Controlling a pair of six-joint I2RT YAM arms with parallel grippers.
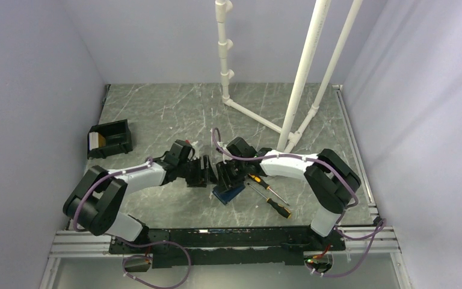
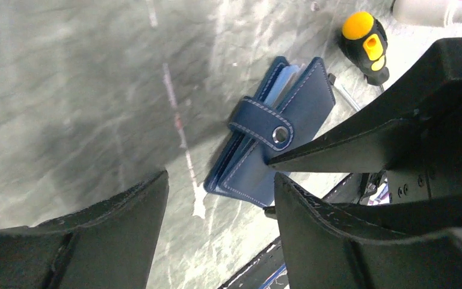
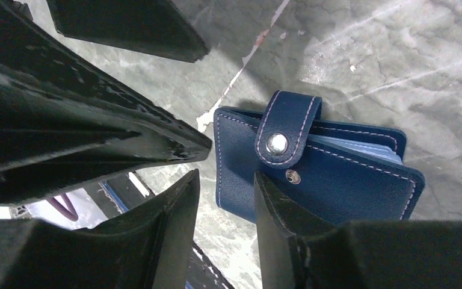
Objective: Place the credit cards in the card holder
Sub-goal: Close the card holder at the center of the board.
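Small navy-blue folding card holder (image 3: pixel 331 180) lies flat on the grey marbled desk (image 1: pixel 156 114), near the front edge, directly under both wrists. It is folded over but not fastened. The clasp tab (image 3: pixel 286 129) loops across the cover with its snap sitting beside the stud, not on it. Pale blue sleeves show along the open edge.

Left arm's fingers (image 2: pixel 114 235): spread wide, nothing between them, hovering just beside the holder. Right arm's fingers (image 3: pixel 289 241): parted by a narrow gap, also holding nothing, poised over the holder's near corner.

What I take for the thin orange and pale credit cards (image 1: pixel 96 142) sits in a black open-topped box (image 1: pixel 111 137) well apart on the left; too small to be sure. Two orange-and-black-handled screwdrivers (image 1: pixel 269 194) lie just right of the holder.

Handling, as I judge it: the holder looks light, soft-skinned and floppy at the fold, so it would likely slide on the smooth desk if pushed. Best hold is one cover pinned flat near the spine while the other side lifts the free cover by the tab or its stitched edge. The cards are probably stiff and slick, best pinched by an edge.
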